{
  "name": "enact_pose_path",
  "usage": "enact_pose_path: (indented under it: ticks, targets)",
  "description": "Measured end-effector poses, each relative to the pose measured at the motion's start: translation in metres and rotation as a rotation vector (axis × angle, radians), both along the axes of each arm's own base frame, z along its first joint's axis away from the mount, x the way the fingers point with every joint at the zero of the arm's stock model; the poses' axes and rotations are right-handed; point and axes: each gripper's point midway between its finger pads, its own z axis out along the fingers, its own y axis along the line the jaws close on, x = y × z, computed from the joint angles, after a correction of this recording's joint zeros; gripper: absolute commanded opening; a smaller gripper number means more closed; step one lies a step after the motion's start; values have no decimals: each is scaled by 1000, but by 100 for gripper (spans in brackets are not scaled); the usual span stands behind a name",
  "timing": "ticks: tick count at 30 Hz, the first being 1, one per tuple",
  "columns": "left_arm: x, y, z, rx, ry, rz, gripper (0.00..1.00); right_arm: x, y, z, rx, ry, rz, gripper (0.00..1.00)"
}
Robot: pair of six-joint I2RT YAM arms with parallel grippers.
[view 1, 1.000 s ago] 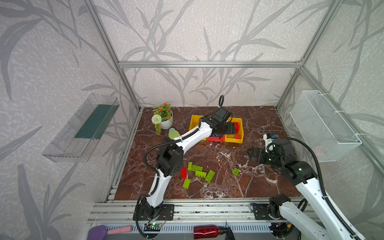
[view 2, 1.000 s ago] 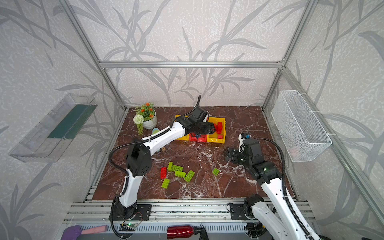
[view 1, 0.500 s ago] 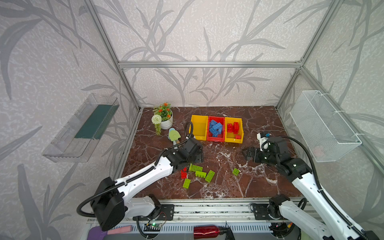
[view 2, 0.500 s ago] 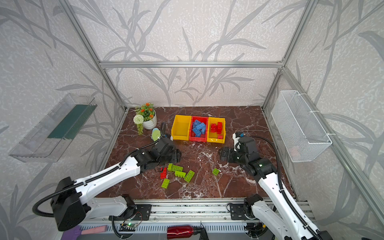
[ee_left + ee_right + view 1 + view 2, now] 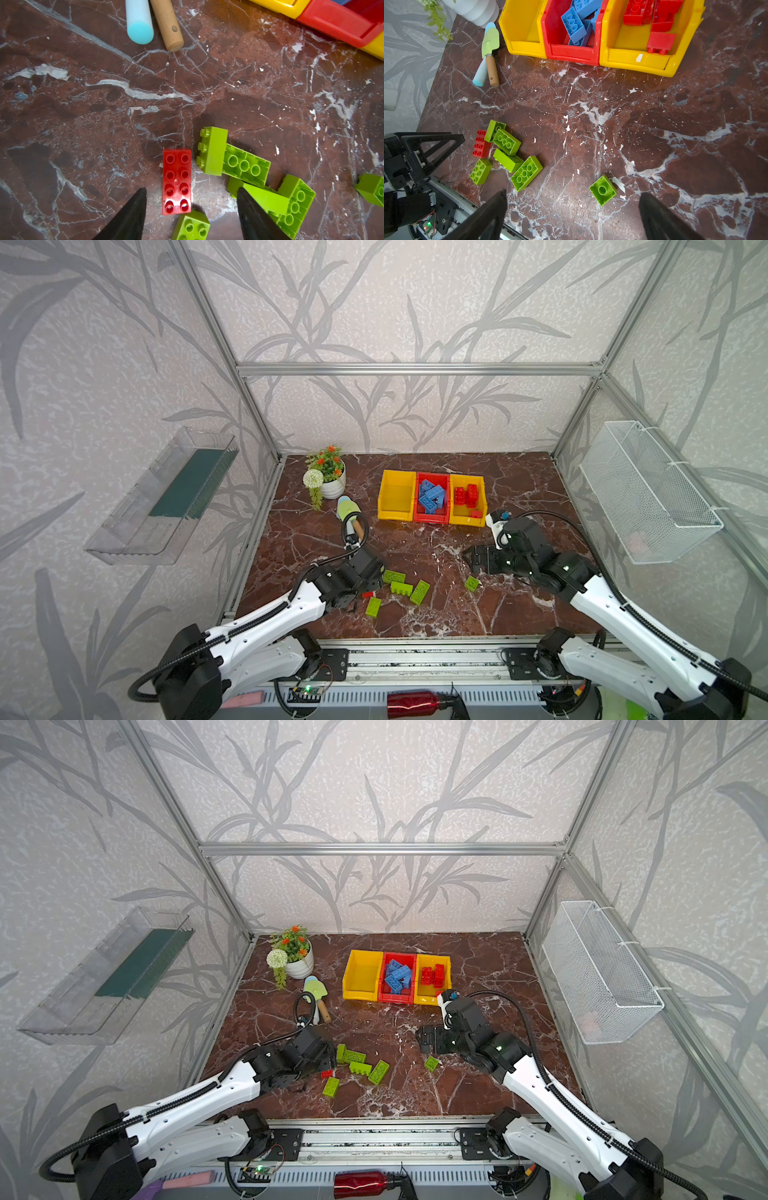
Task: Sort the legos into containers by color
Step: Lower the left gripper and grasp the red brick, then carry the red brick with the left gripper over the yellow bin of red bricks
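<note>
Left gripper (image 5: 191,189) withdrawn; containers (image 5: 432,519) hold blue, red legos (image 5: 432,494).

Dark red marble tabletop (image 5: 519,489) with white veins, evenly lit. Pale walls (image 5: 415,302) with grey leaf pattern rise around tabletop. Aluminium frame (image 5: 415,369) stands on tabletop edges. Clear tray (image 5: 137,522) hangs on wall left of tabletop, white wire basket (image 5: 648,489) right of it.

A staged robot lab cell: an aluminium frame (image 5: 415,369) boxes leaf-patterned wall panels (image 5: 415,302) around a marble-look tabletop (image 5: 415,539), with the left arm (image 5: 266,614) and right arm (image 5: 615,610) bolted to a rail (image 5: 415,659) at 6 o'clock, a clear tray (image 5: 162,497) at 9 and a wire basket (image 5: 648,489) at 3.
</note>
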Motion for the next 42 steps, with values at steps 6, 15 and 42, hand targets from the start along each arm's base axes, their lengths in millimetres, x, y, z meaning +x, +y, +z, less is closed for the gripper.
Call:
enact_pose_path:
  ticks: [6, 15, 42]
  targets:
    - [-4, 6, -23, 64, 54, 4, 68, 3, 0, 5, 0, -14, -19, 99]
    - [-3, 11, -46, 83, 89, 27, 62, 5, -1, 2, -16, -10, -28, 99]
    - [18, 1, -35, 71, 133, 3, 19, 8, -5, 0, -38, -19, -48, 99]
